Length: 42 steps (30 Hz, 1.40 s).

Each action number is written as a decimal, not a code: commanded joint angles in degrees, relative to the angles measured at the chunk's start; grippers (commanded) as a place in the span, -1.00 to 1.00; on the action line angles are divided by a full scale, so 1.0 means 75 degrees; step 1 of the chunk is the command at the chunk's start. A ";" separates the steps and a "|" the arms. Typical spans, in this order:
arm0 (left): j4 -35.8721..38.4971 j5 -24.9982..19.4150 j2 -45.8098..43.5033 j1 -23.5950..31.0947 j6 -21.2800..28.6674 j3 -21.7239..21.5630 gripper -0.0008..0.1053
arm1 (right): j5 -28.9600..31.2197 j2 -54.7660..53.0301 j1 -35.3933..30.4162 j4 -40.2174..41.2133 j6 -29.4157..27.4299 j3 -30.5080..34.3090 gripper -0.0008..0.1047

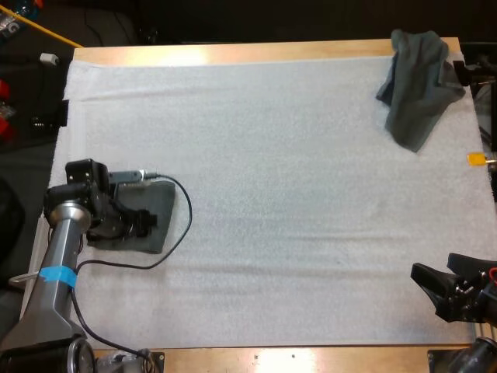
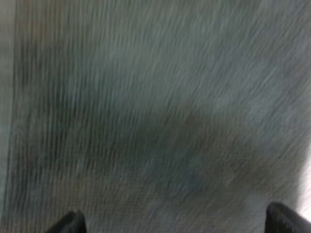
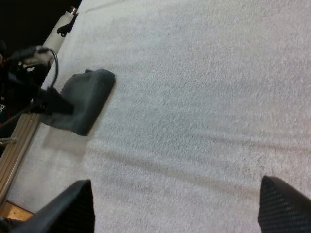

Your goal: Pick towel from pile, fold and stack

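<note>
– Left end effector (image 1: 142,223) sits low on the folded towel (image 1: 161,203), its fingers (image 2: 68,224) spread wide with the cloth just beneath them. Released, I'd say, not grasping.

– And the right end effector (image 1: 432,273)?

– Released too. Its fingers (image 3: 73,206) stand apart over bare mat (image 1: 272,194) near the front right corner of the desk (image 1: 233,53), well apart from both towels.

– What could go wrong from here?

– If the left one lifts with a fingertip caught in the weave, it may drag the top layer up and undo the fold. That towel also lies near the mat's left edge, so a sideways pull could nudge it toward the rim.

– Where is the next piece?

– A crumpled towel (image 1: 415,85) lies at the far right corner, its top reaching past the mat's far edge. A careless pinch there could tip it off the desk, or catch one thin layer that slips out.

– Anything in the way?

– Nothing stands between the two towels. Reach looks like the worry: the right arm has far to go forward.
</note>
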 commanded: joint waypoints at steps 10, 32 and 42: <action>-0.1423 0.0748 0.0231 -0.0007 -0.0911 -0.0310 0.30 | -0.0012 0.0027 0.0011 0.0013 0.0030 -0.0021 0.29; -0.0535 0.0746 0.0879 -0.0324 -0.0603 -0.0991 0.30 | 0.0044 0.0027 0.0011 0.0013 0.0030 -0.0021 0.29; 0.0358 0.0746 -0.1098 -0.0324 -0.0362 -0.1065 0.30 | 0.0361 0.0027 0.0011 0.0013 0.0027 -0.0021 0.29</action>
